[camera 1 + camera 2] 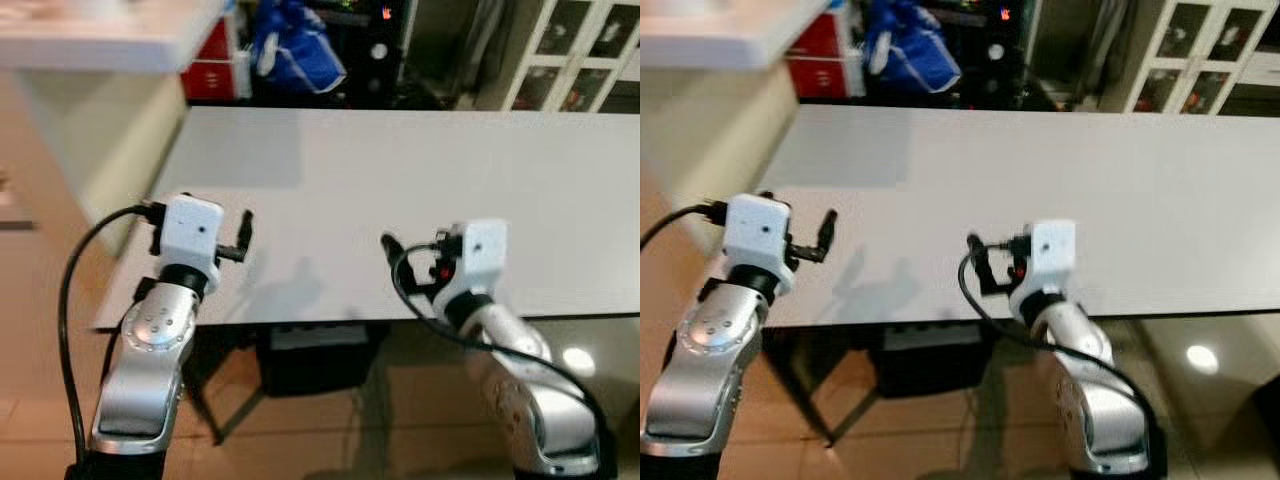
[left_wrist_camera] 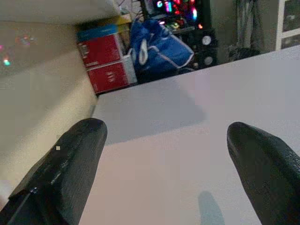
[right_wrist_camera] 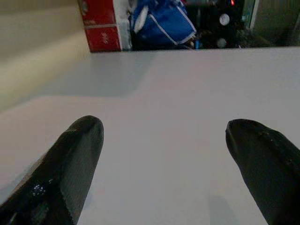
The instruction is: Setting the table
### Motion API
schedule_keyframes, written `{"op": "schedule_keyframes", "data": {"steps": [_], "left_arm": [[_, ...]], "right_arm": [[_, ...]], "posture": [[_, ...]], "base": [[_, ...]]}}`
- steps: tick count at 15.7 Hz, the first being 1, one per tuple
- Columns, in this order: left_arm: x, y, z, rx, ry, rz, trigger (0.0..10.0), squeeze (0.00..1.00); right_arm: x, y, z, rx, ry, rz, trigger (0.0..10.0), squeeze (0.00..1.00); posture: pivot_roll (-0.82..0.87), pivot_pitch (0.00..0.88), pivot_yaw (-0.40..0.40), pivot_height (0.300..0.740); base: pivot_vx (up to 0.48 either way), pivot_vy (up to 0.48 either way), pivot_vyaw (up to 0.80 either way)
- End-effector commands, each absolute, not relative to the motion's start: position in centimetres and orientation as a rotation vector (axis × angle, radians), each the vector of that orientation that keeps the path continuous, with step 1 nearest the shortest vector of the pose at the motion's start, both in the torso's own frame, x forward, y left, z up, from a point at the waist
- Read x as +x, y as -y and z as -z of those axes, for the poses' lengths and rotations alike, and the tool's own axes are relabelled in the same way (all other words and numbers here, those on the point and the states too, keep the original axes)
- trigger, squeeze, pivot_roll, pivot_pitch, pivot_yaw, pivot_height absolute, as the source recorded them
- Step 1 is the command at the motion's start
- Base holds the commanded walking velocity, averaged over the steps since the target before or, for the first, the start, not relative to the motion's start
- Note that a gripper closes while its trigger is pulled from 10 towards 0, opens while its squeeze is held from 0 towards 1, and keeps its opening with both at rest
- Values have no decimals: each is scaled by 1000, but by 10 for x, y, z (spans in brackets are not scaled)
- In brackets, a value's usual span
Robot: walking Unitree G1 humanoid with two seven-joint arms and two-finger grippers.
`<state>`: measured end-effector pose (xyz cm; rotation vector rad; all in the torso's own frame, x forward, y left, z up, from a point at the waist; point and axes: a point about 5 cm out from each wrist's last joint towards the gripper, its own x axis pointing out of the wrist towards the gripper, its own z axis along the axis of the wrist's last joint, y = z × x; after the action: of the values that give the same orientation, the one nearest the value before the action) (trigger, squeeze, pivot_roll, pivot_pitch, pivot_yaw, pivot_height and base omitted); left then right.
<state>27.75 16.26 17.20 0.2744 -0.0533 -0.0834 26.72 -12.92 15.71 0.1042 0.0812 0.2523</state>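
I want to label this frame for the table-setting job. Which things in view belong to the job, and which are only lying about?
Belong to the job:
white table
left gripper, open, above the table's near edge
right gripper, open, above the table's near edge

Only lying about:
blue bag
red boxes
glass-door cabinet
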Motion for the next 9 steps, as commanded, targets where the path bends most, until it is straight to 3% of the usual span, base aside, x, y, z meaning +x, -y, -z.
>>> {"op": "schedule_keyframes", "data": {"steps": [1, 9], "left_arm": [[281, -155, -174, 275, 61, 108, 10000, 0], [287, -155, -181, 283, 92, 88, 10000, 0]], "right_arm": [[267, 138, -156, 95, -95, -213, 10000, 0], [279, 133, -157, 103, -107, -234, 10000, 0]], "posture": [[9, 0, -6, 740], [27, 0, -29, 740]], "base": [[0, 435, 0], [0, 437, 0]]}}
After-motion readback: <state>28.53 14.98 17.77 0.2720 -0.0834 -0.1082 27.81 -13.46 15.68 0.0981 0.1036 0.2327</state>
